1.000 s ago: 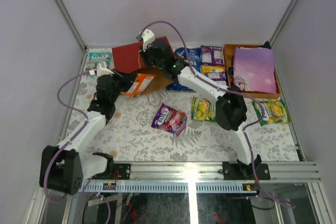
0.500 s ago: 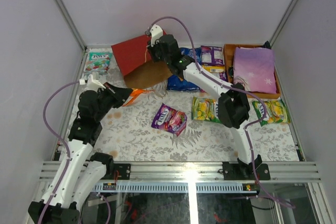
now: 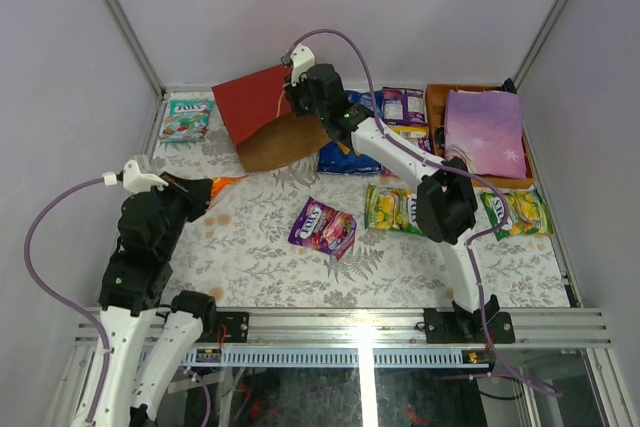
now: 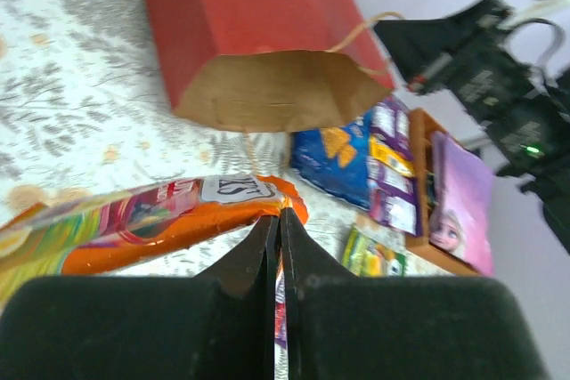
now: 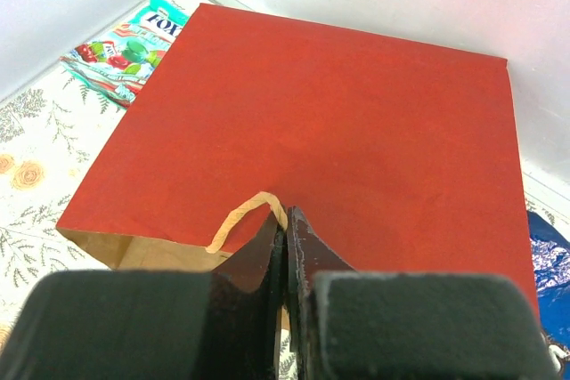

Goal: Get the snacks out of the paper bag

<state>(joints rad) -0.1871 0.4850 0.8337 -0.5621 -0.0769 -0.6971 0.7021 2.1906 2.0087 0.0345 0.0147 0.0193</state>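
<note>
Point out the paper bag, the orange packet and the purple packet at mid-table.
paper bag (image 3: 250, 112): top external view, red side panel.
orange packet (image 4: 205, 224): left wrist view, its orange band.
purple packet (image 3: 322, 225): top external view, its middle.

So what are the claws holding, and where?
Left claw: orange packet, by its end. Right claw: paper bag, by its cord handle.

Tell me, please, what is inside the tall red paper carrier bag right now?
Through the open mouth of the red paper bag, only its brown kraft lining shows, with no packet visible. The deeper part is hidden by the bag's own walls.
</note>
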